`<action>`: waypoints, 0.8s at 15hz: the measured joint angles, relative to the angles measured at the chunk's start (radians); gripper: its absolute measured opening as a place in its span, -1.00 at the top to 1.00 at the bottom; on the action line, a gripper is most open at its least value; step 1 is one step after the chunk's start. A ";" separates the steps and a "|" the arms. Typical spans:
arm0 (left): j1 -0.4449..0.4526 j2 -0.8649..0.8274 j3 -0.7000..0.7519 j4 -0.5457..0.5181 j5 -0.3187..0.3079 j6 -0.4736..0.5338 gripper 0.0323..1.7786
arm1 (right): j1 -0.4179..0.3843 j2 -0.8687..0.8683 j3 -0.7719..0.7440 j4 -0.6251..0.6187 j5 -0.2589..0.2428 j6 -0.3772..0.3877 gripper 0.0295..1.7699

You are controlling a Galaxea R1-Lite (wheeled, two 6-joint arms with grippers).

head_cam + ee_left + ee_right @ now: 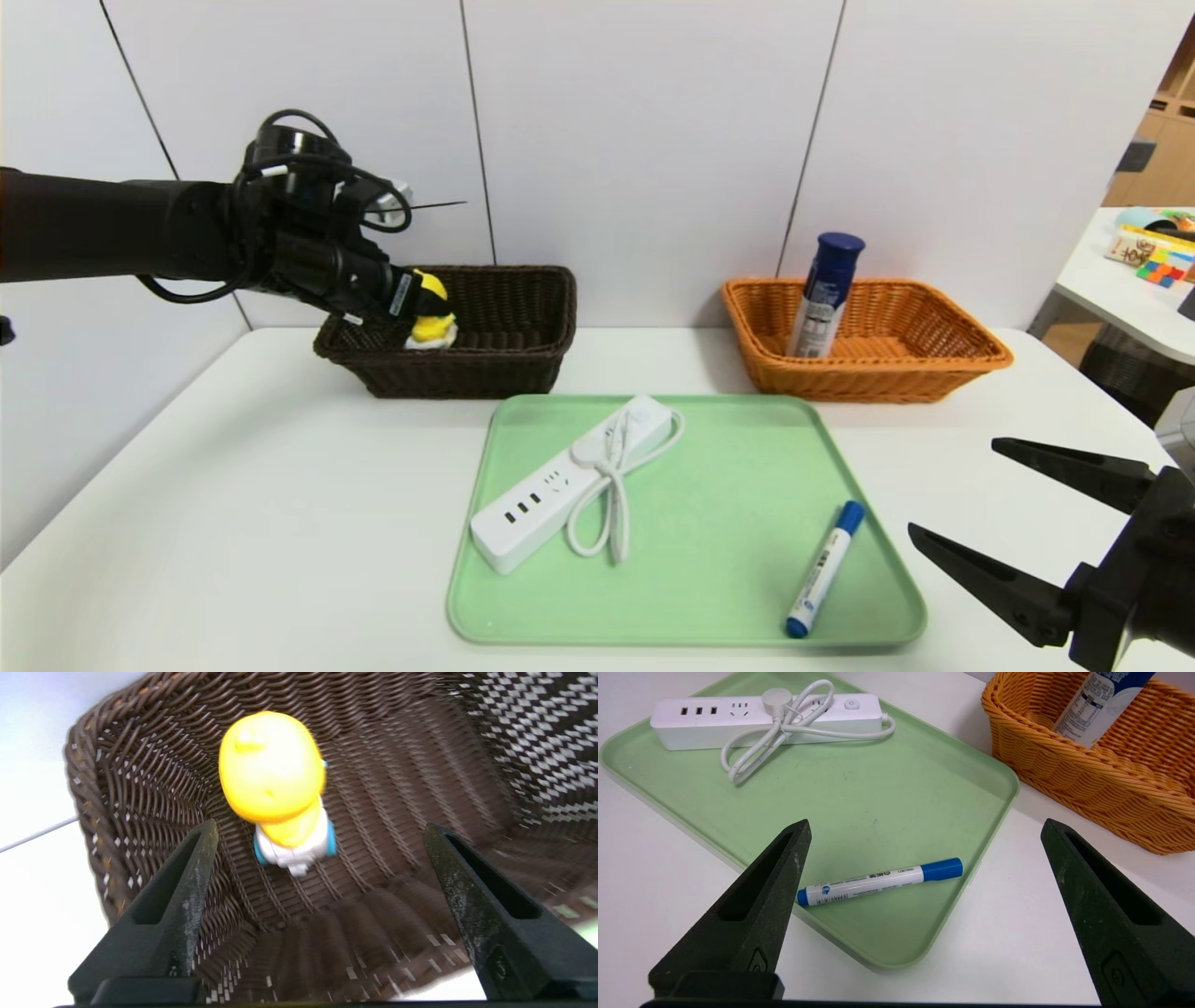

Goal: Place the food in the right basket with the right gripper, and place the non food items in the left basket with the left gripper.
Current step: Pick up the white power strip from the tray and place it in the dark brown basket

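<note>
The yellow duck toy [432, 322] [273, 772] stands on the floor of the dark brown left basket [504, 359] [397, 765], at its left end. My left gripper [420, 297] [321, 827] hangs just above it, open, touching nothing. The blue-capped can [825, 294] [1099, 704] leans inside the orange right basket [896, 373] [1064, 774]. On the green tray [747, 523] [878, 788] lie the white power strip [560, 485] [738, 716] and the marker [826, 567] [878, 882]. My right gripper [952, 487] [924, 823] is open and empty, low at the tray's right.
Both baskets stand against the white wall behind the tray. A side table [1111, 280] with colourful objects lies beyond the table's right edge. White tabletop shows left of the tray and between tray and right gripper.
</note>
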 joint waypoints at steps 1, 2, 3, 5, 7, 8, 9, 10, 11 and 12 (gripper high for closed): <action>-0.013 -0.039 0.027 0.000 -0.001 0.002 -0.78 | 0.000 0.000 0.000 0.000 0.000 0.000 -0.92; -0.033 -0.079 0.052 0.001 -0.002 0.004 -0.80 | 0.000 0.001 0.000 0.000 0.000 0.000 -0.92; -0.059 -0.124 0.082 0.001 -0.002 0.004 -0.81 | 0.000 0.001 0.000 0.000 0.000 0.000 -0.92; -0.122 -0.207 0.138 0.003 -0.003 0.004 -0.84 | 0.000 0.001 -0.001 -0.001 0.000 0.000 -0.92; -0.192 -0.286 0.195 0.004 -0.002 0.005 -0.85 | 0.000 0.001 -0.002 -0.001 -0.001 0.000 -0.92; -0.225 -0.319 0.219 0.008 -0.001 0.004 -0.86 | 0.000 0.001 -0.002 -0.001 -0.002 0.000 -0.92; -0.260 -0.351 0.240 0.018 0.001 0.003 -0.87 | 0.000 0.001 -0.003 -0.001 -0.002 0.000 -0.92; -0.293 -0.378 0.257 0.035 0.002 -0.001 -0.87 | 0.000 0.001 -0.003 -0.001 -0.002 0.000 -0.92; -0.328 -0.404 0.272 0.060 0.004 -0.008 -0.88 | 0.000 0.001 -0.003 -0.001 -0.002 0.000 -0.92; -0.365 -0.430 0.288 0.091 0.005 -0.022 -0.88 | 0.000 0.001 -0.003 -0.001 -0.002 -0.001 -0.92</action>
